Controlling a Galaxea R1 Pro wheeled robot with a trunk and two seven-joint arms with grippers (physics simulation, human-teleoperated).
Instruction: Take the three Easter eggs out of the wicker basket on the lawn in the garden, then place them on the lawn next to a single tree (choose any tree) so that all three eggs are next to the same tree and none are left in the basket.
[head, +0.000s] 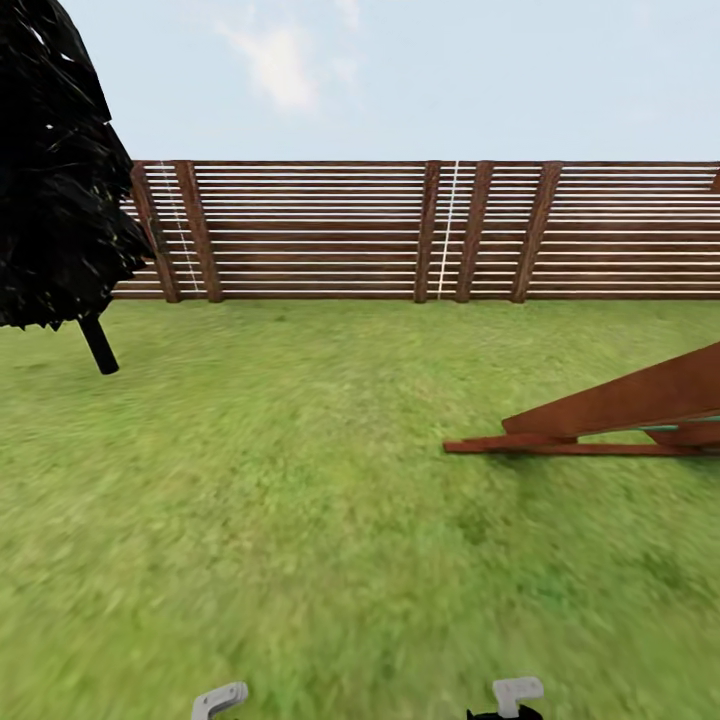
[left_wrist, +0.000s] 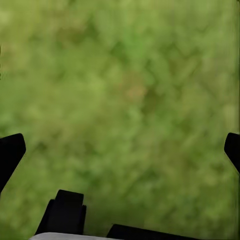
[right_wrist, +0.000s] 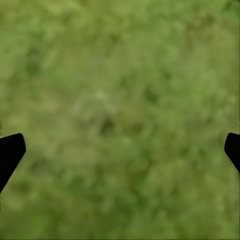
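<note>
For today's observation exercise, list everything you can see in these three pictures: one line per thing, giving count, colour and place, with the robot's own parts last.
lawn: one, mottled green, across the whole foreground up to the fence.
fence: one, brown horizontal slats with leaning posts, along the far edge of the lawn.
black tree: one, all black with a black trunk, far left by the fence.
playset: one, red-brown wooden beams, at the right edge, resting on the grass.
sky: pale blue with faint cloud, above the fence.
left gripper: one, black fingers, spread wide over bare grass, holding nothing.
right gripper: one, black fingers, spread wide over bare grass, holding nothing.
</note>
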